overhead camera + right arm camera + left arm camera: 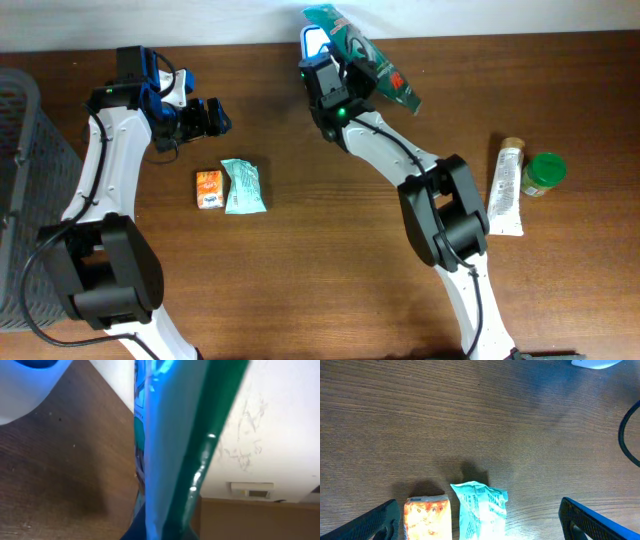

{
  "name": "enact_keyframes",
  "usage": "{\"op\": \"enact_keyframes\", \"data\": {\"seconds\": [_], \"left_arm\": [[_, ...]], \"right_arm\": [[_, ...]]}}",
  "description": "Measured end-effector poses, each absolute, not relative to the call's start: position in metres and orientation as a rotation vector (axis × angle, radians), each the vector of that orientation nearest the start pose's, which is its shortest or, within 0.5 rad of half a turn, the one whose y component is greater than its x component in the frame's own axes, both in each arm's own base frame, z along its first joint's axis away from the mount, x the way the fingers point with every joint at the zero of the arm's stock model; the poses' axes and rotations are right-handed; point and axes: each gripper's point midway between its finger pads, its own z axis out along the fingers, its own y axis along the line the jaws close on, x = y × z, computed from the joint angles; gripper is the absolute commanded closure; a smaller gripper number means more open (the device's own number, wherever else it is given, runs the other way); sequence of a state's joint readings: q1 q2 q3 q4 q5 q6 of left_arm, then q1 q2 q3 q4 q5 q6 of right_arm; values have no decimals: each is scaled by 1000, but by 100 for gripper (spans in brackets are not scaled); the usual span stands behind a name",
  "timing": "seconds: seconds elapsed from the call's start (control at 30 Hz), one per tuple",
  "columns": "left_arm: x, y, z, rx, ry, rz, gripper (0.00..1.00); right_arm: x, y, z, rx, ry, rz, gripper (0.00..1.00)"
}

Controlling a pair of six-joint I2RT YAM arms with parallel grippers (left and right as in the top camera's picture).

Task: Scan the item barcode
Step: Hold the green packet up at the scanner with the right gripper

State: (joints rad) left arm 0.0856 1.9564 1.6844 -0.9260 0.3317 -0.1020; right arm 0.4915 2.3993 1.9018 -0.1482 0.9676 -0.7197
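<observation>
We can read no writing on the green packet [380, 65]; its print is too small. It is held up at the surface's far edge, its long axis slanting from that edge toward the right. Our right pincer [343, 58] is clamped tight on it. Our left pincer [213, 116] gapes wide, holding nothing, near an orange box [209, 188] and a teal packet [243, 187].

Arms: white links, black joint housings. Left arm [100, 175]: blue trim at wrist, looping black cable [23, 285]; left hand [212, 115] black-fingered. Right arm [395, 150]: small green light [343, 112] lit.
</observation>
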Motion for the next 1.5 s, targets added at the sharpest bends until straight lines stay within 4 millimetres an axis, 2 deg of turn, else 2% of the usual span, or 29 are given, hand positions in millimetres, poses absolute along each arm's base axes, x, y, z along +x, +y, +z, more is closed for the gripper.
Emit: {"op": "enact_keyframes", "data": {"seconds": [0.33, 0.6, 0.93, 1.03, 1.17, 1.2, 1.27, 1.33, 1.4, 1.5], "left_arm": [[461, -17, 130, -170, 2733, -462, 1], [461, -17, 130, -170, 2733, -462, 1], [461, -17, 130, -170, 2733, -463, 1], [461, -17, 130, -171, 2733, -462, 1], [461, -17, 130, -170, 2732, -462, 1], [461, -17, 130, -170, 2732, -462, 1], [461, -17, 130, -170, 2731, -463, 1], [461, -17, 130, -170, 2732, -462, 1], [461, -17, 130, -171, 2733, -462, 1], [461, -17, 130, -170, 2733, -463, 1]], "right_arm": [[595, 156, 130, -706, 1976, -1199, 96], [596, 158, 132, -758, 1961, -1229, 96], [584, 180, 138, -828, 1922, -1279, 96], [577, 178, 157, -820, 1933, -1274, 96], [555, 168, 195, -814, 1983, -1222, 96], [540, 163, 225, -778, 2002, -1147, 96], [522, 159, 250, -753, 2034, -1047, 96], [489, 154, 284, -688, 2094, -835, 96], [466, 153, 300, -641, 2145, -649, 96], [432, 147, 299, -615, 2284, -343, 96]]}}
